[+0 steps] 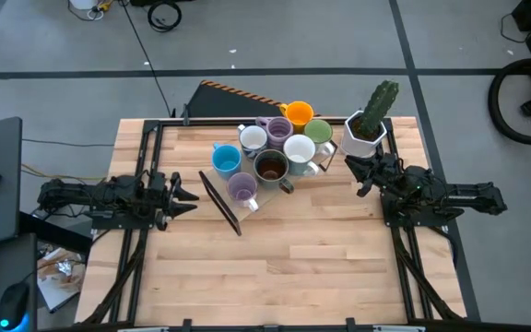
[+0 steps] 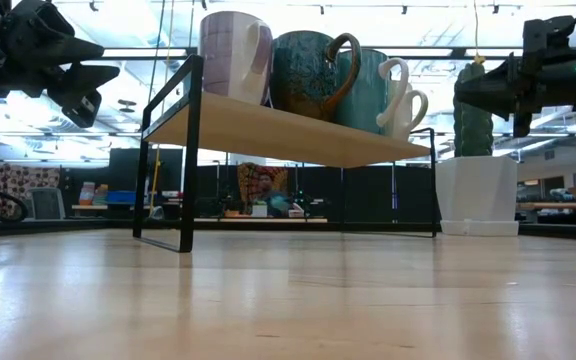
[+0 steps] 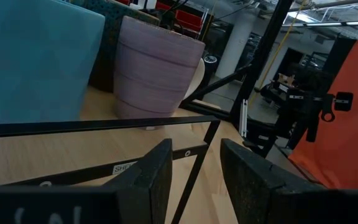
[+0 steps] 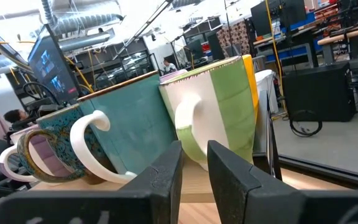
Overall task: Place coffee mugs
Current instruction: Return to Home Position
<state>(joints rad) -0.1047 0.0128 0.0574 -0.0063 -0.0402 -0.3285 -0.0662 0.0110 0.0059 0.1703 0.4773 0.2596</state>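
Coffee mugs [image 1: 271, 164] — eight of them — stand upright and bunched together on the wooden shelf [image 2: 288, 135], which lies between the two grippers.

The left gripper [image 1: 190, 192] hangs above the table [image 1: 275, 277] at about mug height. Its fingers are parted by a moderate gap with nothing between them. Just ahead of its fingertips runs the shelf's black end frame [image 1: 219, 205]. Right past that bar stands a pale purple mug [image 1: 241, 188], the nearest mug to this gripper. Also ahead of it, but off toward the table's back edge, is the blue mug [image 1: 226, 159]. Farther ahead come the dark brown mug [image 1: 269, 169], a white mug [image 1: 253, 138] and the second purple mug [image 1: 278, 129].

The remaining three sit nearer the right gripper [image 1: 359, 175]: the orange mug [image 1: 298, 114] at the back of the cluster, the second white mug [image 1: 300, 149] and the green mug [image 1: 318, 132]. This gripper faces the cluster from the other end, also clear of the table. Its fingers are only a narrow slit apart and hold nothing. The white and green mugs are straight ahead of its tips, apart from them. Close beside it, on the side toward the table's back, stands a white angular pot [image 1: 361, 138] with a green cactus [image 1: 380, 101].
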